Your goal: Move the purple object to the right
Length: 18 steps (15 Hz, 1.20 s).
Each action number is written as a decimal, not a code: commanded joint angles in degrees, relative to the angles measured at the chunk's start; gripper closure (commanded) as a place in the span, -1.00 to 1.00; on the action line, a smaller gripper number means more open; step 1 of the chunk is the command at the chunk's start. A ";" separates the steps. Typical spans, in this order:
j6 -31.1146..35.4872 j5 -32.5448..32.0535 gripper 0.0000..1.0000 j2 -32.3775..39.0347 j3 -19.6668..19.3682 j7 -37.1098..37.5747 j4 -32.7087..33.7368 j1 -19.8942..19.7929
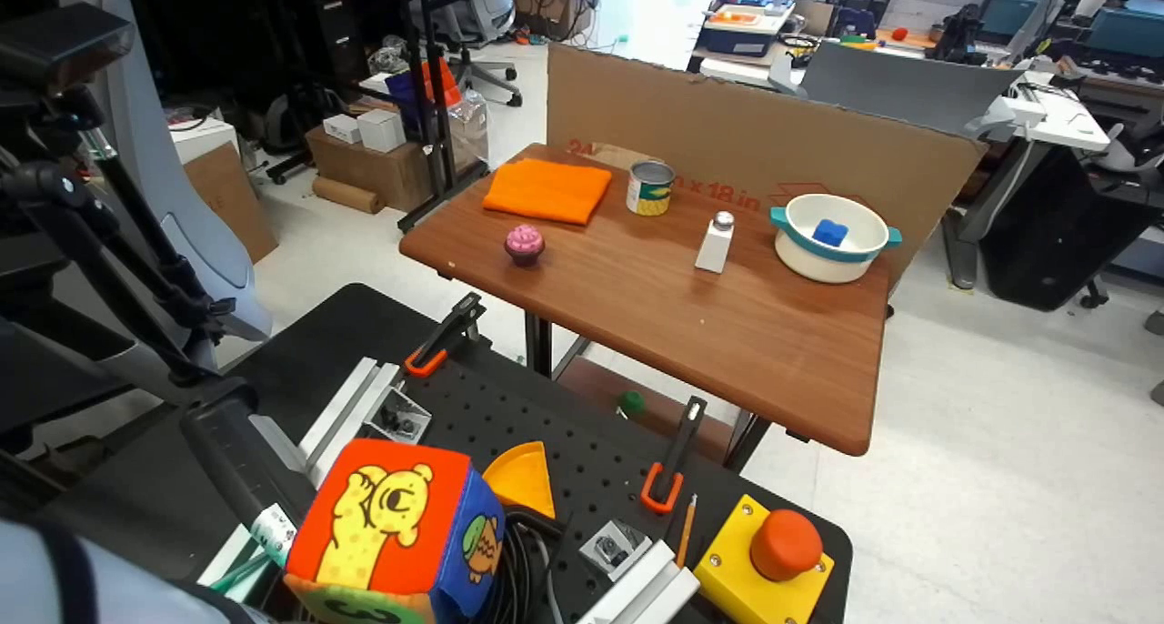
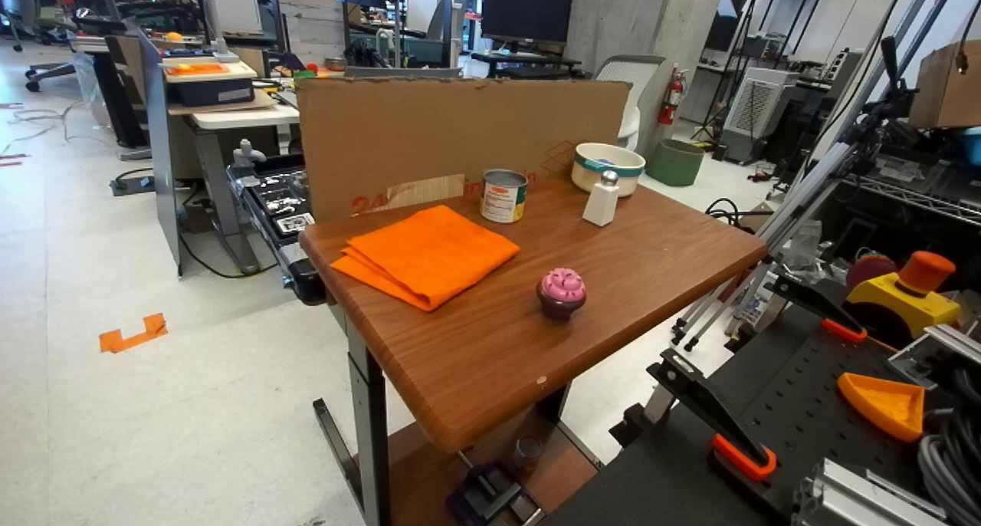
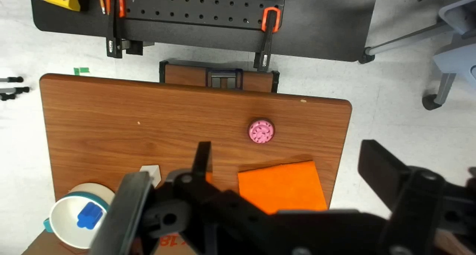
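The purple object is a small toy cupcake with pinkish-purple frosting and a dark base. It stands upright on the brown table and shows in both exterior views (image 1: 524, 244) (image 2: 562, 290) and in the wrist view (image 3: 261, 131). My gripper (image 3: 287, 149) is open and empty, with its two fingers wide apart in the wrist view. It is high above the table, and the cupcake appears beyond the fingertips, left of the middle between them. The gripper does not show in the exterior views.
The table (image 1: 655, 296) also holds an orange cloth (image 1: 550, 190), a can (image 1: 650, 187), a white shaker (image 1: 716, 242) and a white and teal pot (image 1: 823, 265) with a blue piece (image 1: 830, 233) inside. A cardboard panel (image 2: 452, 127) stands along the table's back edge.
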 commanded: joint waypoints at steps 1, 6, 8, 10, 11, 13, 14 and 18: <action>3.17 -1.60 -1.00 7.11 -1.04 -1.00 1.93 -1.02; 12.35 -1.39 -1.00 19.64 -3.04 -4.50 3.66 -1.52; 13.30 -1.42 -1.00 25.28 -3.35 -4.86 6.11 -1.62; 13.34 -1.65 -1.00 30.28 -3.51 -5.03 8.93 -1.51; 13.19 -1.86 -1.00 32.47 -3.54 -4.86 10.41 -1.47; 12.36 -2.01 -1.00 37.53 -3.48 -4.16 14.17 -1.23; 11.80 -2.25 -1.00 40.15 -3.44 -3.59 16.23 -1.03; 8.80 -2.98 -1.00 49.42 -3.74 -2.37 23.98 -0.16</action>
